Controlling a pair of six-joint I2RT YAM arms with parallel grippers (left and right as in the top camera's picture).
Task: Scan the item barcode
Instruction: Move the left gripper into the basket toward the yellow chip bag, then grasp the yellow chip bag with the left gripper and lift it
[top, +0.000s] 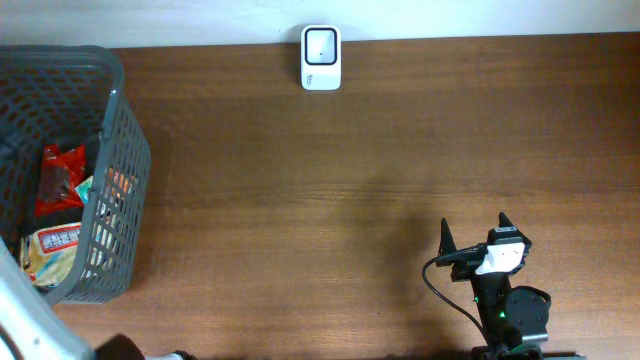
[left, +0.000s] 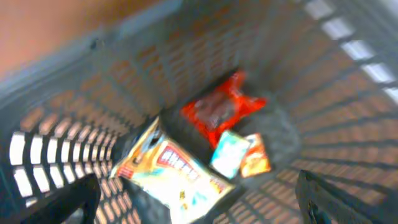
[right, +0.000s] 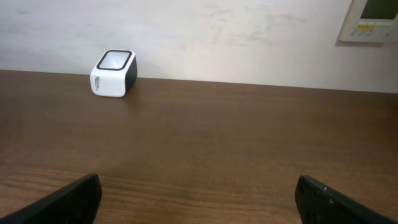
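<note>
Red packet (left: 219, 111), crinkly glossy foil, lay slantwise on the floor of the grey plastic lattice basket (top: 125, 170) at the counter's (top: 300, 200) left edge, beside a flat yellow-white packet (left: 171, 171). Directly above them hung the left gripper (left: 199, 205), wide and empty. The right gripper (right: 199, 199), equally wide, faced the boxy white scanner (right: 114, 73) at the far edge.

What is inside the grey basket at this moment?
The basket holds a red packet, a large white-and-yellow packet, a small pale-blue packet and a small orange packet. They overlap, so anything beneath them is hidden.
</note>
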